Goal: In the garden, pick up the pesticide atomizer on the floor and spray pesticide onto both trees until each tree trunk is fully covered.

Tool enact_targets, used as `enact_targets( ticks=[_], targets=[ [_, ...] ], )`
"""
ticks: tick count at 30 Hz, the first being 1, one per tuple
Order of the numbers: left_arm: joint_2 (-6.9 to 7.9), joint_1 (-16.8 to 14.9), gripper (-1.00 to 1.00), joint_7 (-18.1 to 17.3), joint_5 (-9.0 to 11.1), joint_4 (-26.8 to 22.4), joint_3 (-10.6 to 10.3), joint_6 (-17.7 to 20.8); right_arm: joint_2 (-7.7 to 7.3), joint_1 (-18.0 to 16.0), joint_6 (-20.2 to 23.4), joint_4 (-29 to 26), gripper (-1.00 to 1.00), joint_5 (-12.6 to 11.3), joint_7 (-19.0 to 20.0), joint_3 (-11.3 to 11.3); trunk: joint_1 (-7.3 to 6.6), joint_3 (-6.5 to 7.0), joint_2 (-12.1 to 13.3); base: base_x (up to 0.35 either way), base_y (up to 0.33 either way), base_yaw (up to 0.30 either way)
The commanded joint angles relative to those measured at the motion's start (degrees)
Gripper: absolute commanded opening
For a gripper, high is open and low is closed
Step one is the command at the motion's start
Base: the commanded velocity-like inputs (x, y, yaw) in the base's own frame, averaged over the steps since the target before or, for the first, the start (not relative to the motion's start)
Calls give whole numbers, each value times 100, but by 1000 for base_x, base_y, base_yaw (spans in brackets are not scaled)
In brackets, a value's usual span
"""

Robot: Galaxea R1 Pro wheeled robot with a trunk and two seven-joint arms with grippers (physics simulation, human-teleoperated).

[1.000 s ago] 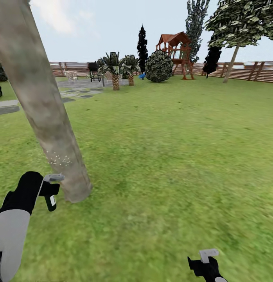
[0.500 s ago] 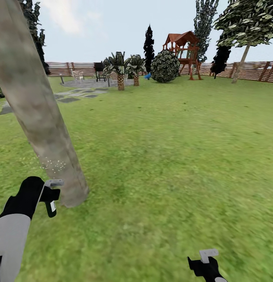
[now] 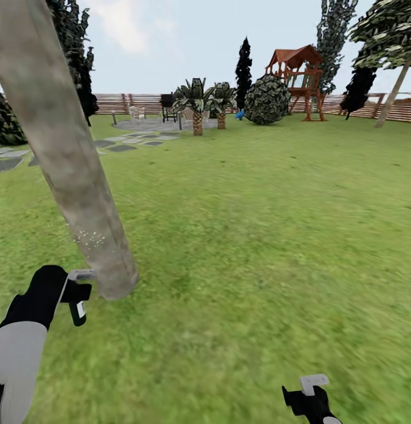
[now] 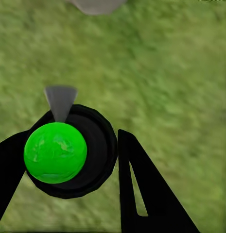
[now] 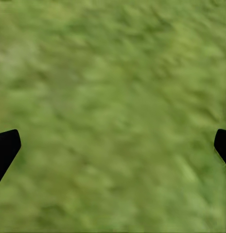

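Note:
My left gripper [image 3: 78,292] is shut on the pesticide atomizer [image 3: 78,311], a dark bottle with a white label and a grey trigger head, held just left of a tree trunk's base. That thick, pale, mottled tree trunk [image 3: 70,171] leans from the upper left and carries a patch of white specks low down. In the left wrist view the atomizer [image 4: 55,152] sits between the black fingers [image 4: 139,187] over grass. A second tree [image 3: 393,88] with a pale trunk stands far right by the fence. Low at the front, my right gripper [image 3: 307,393] is open over the floor [image 5: 113,116].
Green lawn [image 3: 258,235] spreads ahead and to the right. Grey stepping stones [image 3: 120,147] lie at the left. Far back stand palm-like plants [image 3: 196,106], a round bush [image 3: 268,100], a red-brown play tower [image 3: 300,76] and the slatted fence [image 3: 146,101].
The whole picture has slid right, so the camera has turned left. Both arms keep their places in the view, and the atomizer stays in the left gripper beside the trunk.

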Motion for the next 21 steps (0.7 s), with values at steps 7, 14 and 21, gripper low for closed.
enact_targets(
  ticks=[7, 14, 21],
  targets=[
    [-139, -5, -100, -50, -71, -27, 30, 15, -10, -2, -23, 3, 100, 57, -7, -27, 1, -5, -2, 219, -202, 138],
    [-148, -7, -100, -50, -71, -32, 93, 14, -18, -2, -22, 3, 100, 57, -7, -36, 1, -5, -2, 252, -177, 2],
    [-148, -8, -100, -50, -79, -36, 312, 4, -10, -2, -15, 3, 100, 57, -7, -32, 1, -5, -2, 269, -170, 37]
  ],
)
